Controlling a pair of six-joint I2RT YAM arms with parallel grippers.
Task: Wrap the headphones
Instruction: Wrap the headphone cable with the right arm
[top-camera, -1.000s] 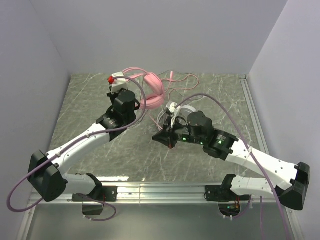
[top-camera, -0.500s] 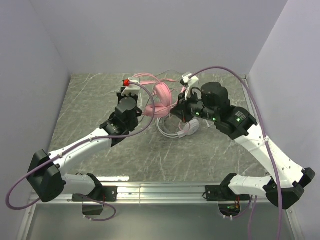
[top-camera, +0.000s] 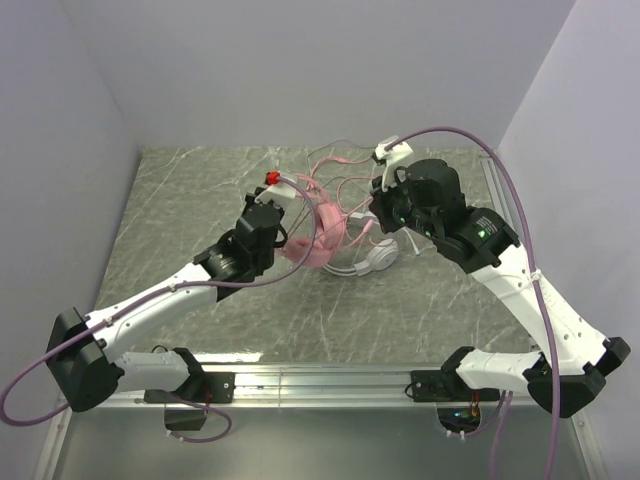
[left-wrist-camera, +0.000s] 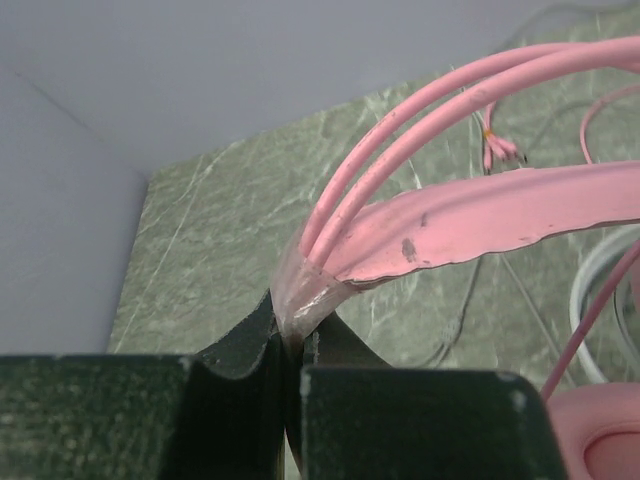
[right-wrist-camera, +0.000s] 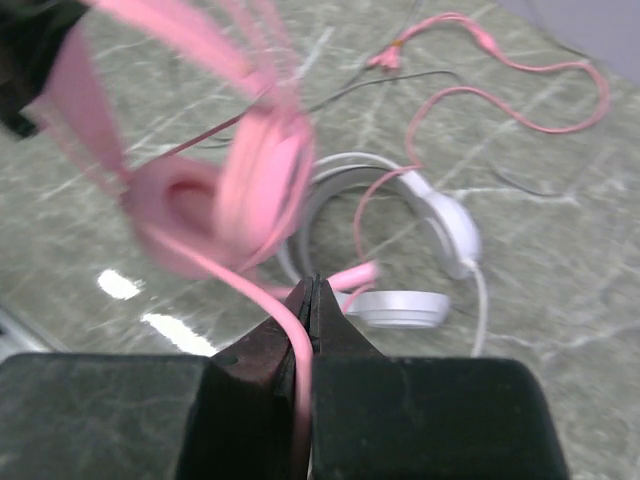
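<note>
The pink headphones hang just above the table's middle, and my left gripper is shut on them. In the left wrist view the left gripper pinches the end of the pink headband, with the two thin pink hoops of its frame arching over it. My right gripper is shut on the thin pink cable, which leads up between its jaws from the blurred pink headphones. The white headphones lie flat on the table, beneath and to the right of the pink pair.
Loose loops of pink cable trail over the marbled table toward the back wall, with a plug end among them. Grey walls close in the left, back and right sides. A metal rail runs along the near edge.
My right gripper rose from low at the table's middle to the back right, pulling the pink cable. The left gripper carried the pink headphones rightward, over the white pair.
</note>
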